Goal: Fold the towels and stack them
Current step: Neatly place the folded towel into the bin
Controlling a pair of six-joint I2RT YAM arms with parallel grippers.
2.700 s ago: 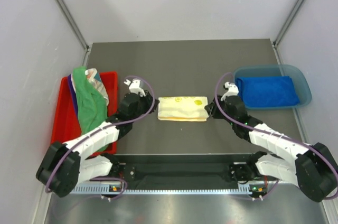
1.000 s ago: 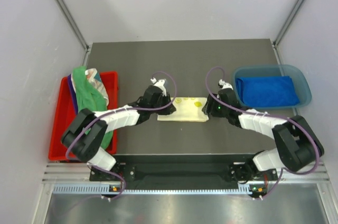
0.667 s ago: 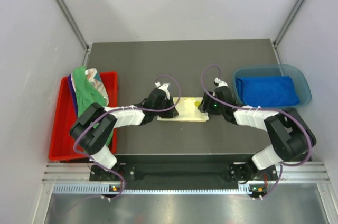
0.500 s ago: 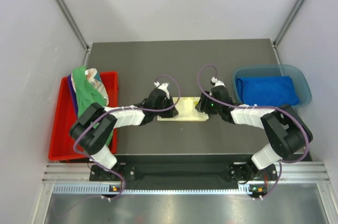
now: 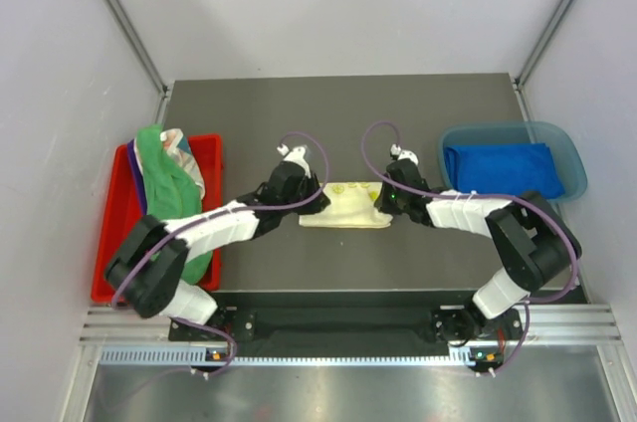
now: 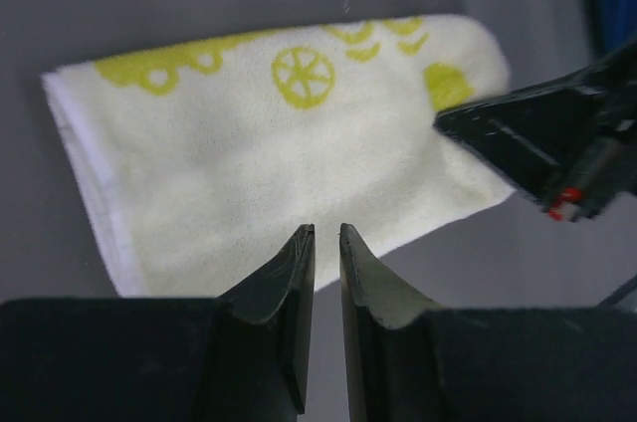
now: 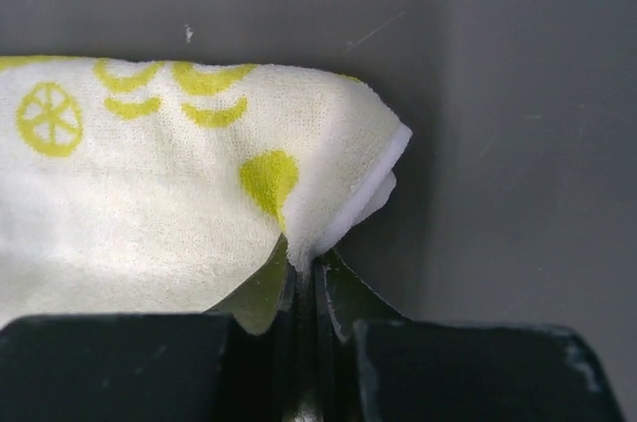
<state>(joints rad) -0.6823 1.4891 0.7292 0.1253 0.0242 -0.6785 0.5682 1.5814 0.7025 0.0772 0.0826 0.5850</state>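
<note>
The right gripper [image 7: 304, 269] is pinching the right end of the folded yellow towel [image 5: 350, 206], jaws clamped together on its edge, mid-surface [image 5: 348, 113]. The left gripper [image 6: 320, 234] is hovering over the towel's left part, jaws narrowly apart, gripping nothing. Farther right, a blue towel [image 5: 503, 171] is lying in the bin [image 5: 574, 158].

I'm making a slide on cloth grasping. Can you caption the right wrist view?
Right gripper shut on a corner of the folded yellow printed towel lying on the grey table.
</note>
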